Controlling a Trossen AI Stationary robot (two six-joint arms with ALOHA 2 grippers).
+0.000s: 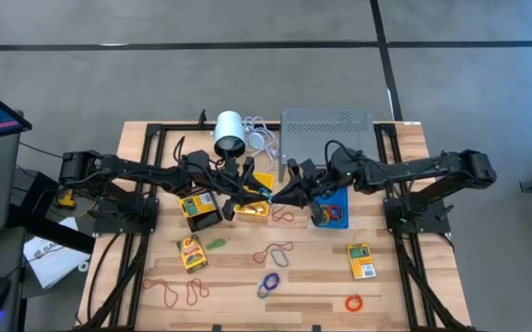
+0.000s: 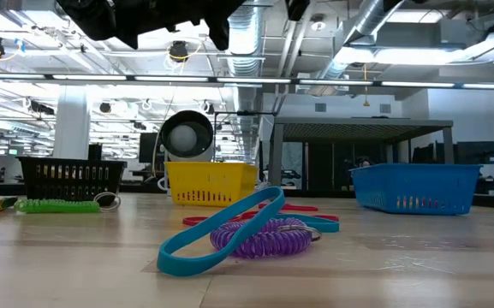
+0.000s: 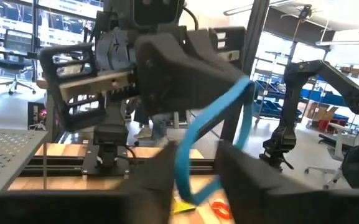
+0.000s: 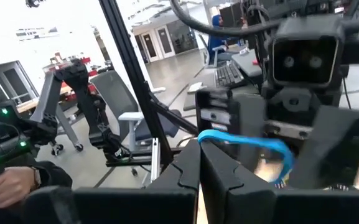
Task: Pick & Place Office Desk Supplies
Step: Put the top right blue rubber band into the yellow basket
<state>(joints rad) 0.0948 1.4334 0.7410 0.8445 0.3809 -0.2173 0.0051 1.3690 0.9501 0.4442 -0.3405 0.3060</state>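
Above the table's middle, over the yellow bin (image 1: 254, 208), the two grippers meet tip to tip with a blue rubber band (image 3: 213, 134) stretched between them. The right gripper (image 1: 284, 196), at three o'clock, pinches it shut; the left gripper (image 1: 258, 191), at nine, has its fingers around the loop's other end.

Both arms matte black, jointed, with black cables looped along links; left claw (image 1: 264, 195) and right claw (image 1: 275, 197) carry blocky black fingers.
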